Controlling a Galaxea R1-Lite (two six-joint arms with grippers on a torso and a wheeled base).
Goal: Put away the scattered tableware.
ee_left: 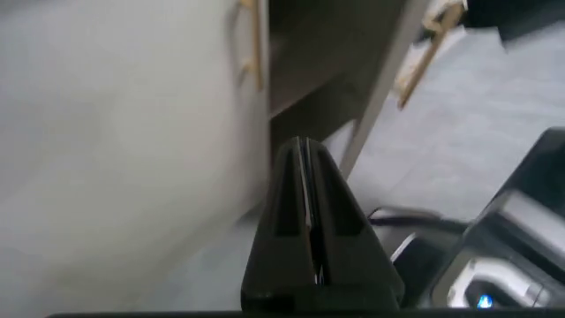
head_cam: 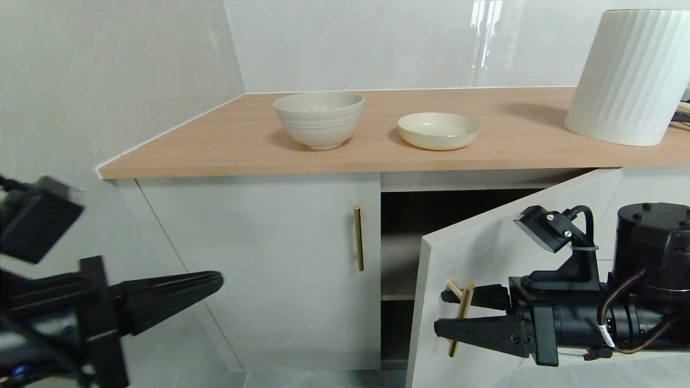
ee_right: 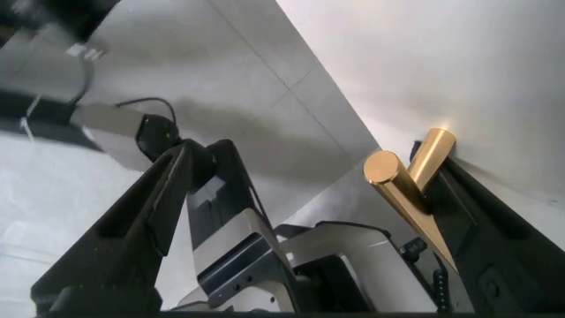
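Wood-brown countertop [head_cam: 215,151] carries a beige ribbed ceramic bowl [head_cam: 319,119] with a cream shallow dish [head_cam: 439,130] near it. I read my right gripper [head_cam: 441,312] as spread open astride the brass bar handle [head_cam: 461,318] of the swung-out white cabinet door [head_cam: 485,237]; the handle seems to touch one finger. Left gripper [head_cam: 215,281] is pinched closed, low before the closed white door [head_cam: 259,258].

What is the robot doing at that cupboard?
The robot's right claw is open around the gold handle of the right cupboard door, which stands partly open. Its left claw is shut, in front of the closed left door. The bowl and the dish sit on the countertop, not put away yet.
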